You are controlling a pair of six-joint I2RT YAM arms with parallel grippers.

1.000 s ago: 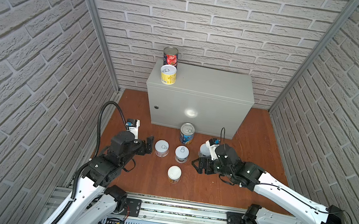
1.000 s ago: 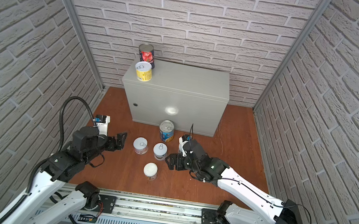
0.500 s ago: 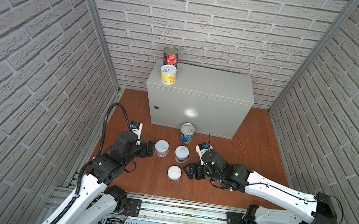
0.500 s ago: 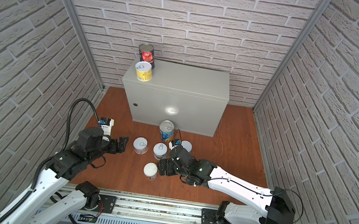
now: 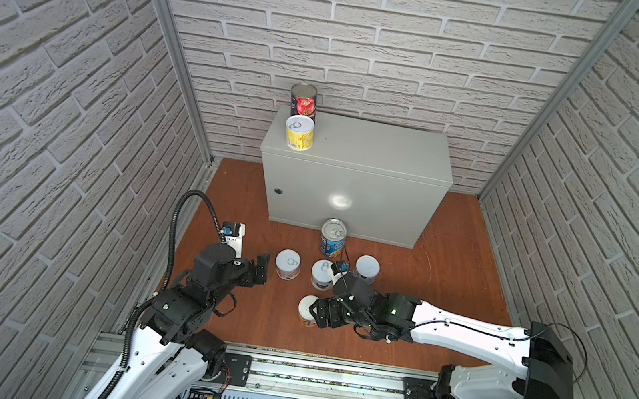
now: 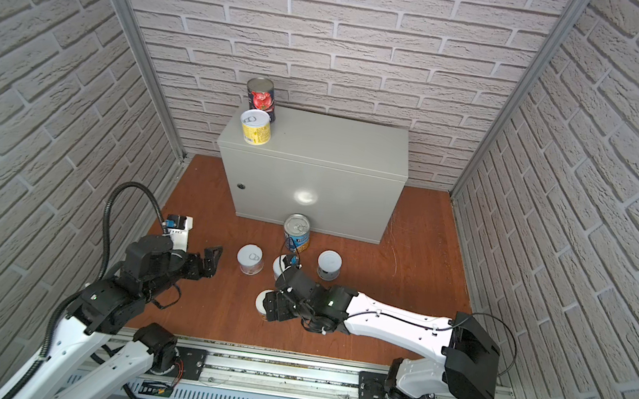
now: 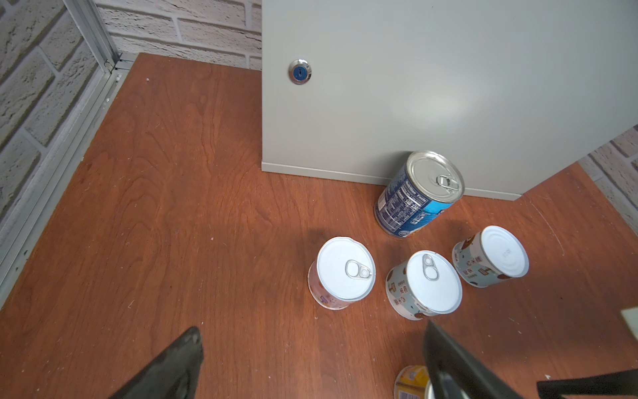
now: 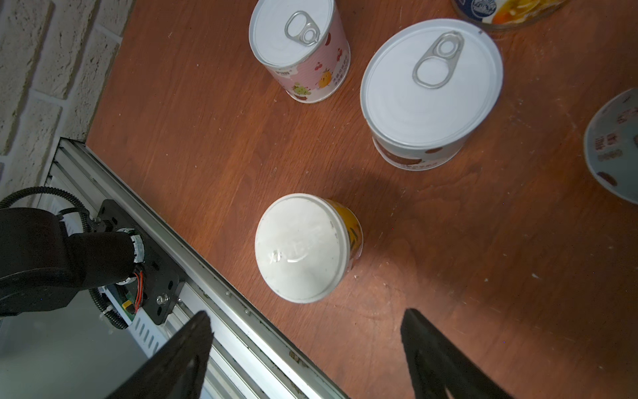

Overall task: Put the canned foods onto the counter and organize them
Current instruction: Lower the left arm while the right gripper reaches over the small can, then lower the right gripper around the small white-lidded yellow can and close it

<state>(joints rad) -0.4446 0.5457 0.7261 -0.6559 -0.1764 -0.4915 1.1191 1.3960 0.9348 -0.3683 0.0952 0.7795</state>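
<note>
On the grey counter [image 5: 361, 153] [image 6: 317, 141] [image 7: 448, 86] stand a red-tomato can [image 5: 304, 100] and a yellow can [image 5: 299, 134]. On the wooden floor in front stand a blue can [image 5: 332, 238] [image 7: 419, 197] and three white-topped cans [image 5: 288, 264] [image 5: 322, 274] [image 5: 367, 266]. A second yellow can [image 5: 306, 310] [image 8: 303, 247] stands nearer the front. My right gripper [image 5: 318, 313] [image 8: 307, 316] is open right beside it, the can just ahead of its fingertips. My left gripper [image 5: 261, 271] [image 7: 312, 330] is open and empty, left of the pink-labelled can [image 7: 345, 273].
An aluminium rail [image 5: 328, 378] runs along the floor's front edge, in front of the right gripper. Brick walls enclose the left, right and back. The counter's round lock [image 7: 299, 71] faces forward. Bare floor [image 5: 454, 277] lies right of the cans.
My right gripper swung left and toward the front, from beside the rightmost white can to the yellow can on the floor. The left gripper hardly moved.
</note>
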